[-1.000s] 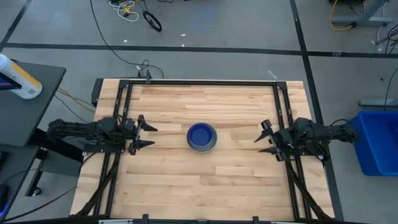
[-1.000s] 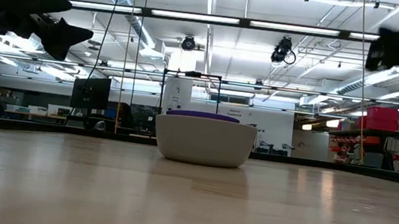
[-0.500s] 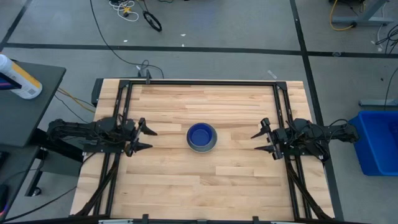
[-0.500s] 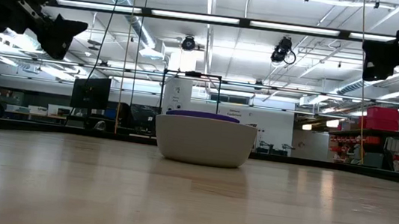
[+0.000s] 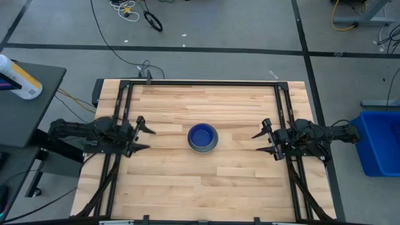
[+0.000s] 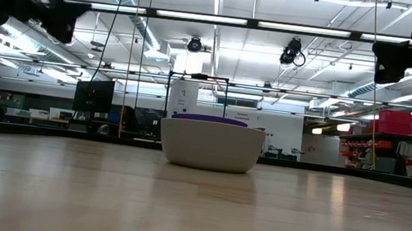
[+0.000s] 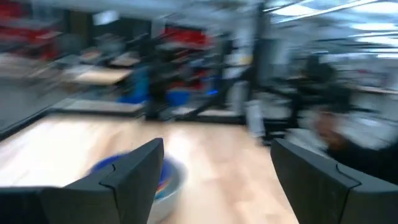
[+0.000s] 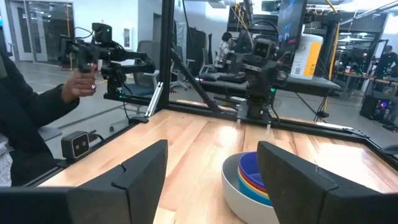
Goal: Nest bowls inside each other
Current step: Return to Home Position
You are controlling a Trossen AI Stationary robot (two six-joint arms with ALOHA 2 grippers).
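Observation:
The bowls stand nested in one stack (image 5: 203, 137) at the middle of the wooden table, resting on the grey outer bowl's base (image 6: 210, 143). The dark blue bowl lies on top. The right wrist view shows blue, red and yellow rims inside the grey bowl (image 8: 252, 180). In the blurred left wrist view the stack (image 7: 168, 177) lies partly behind one finger. My left gripper (image 5: 144, 139) hovers open at the table's left side, pointing level at the stack from well short of it. At the right side my right gripper (image 5: 258, 143) also hovers open, facing the stack. Both grippers hold nothing.
A black frame (image 5: 206, 82) runs along the table's far edge and both sides. Bare wood lies all around the stack. Off the table a blue bin (image 5: 378, 140) stands on the right and a bottle (image 5: 19, 78) lies on a side table to the left. Beyond the table a person (image 8: 37, 106) holds a handle.
My left gripper has drawn back a little toward the table's left edge and risen, staying open. My right gripper has opened a little further without leaving its place. The stack of bowls has not moved.

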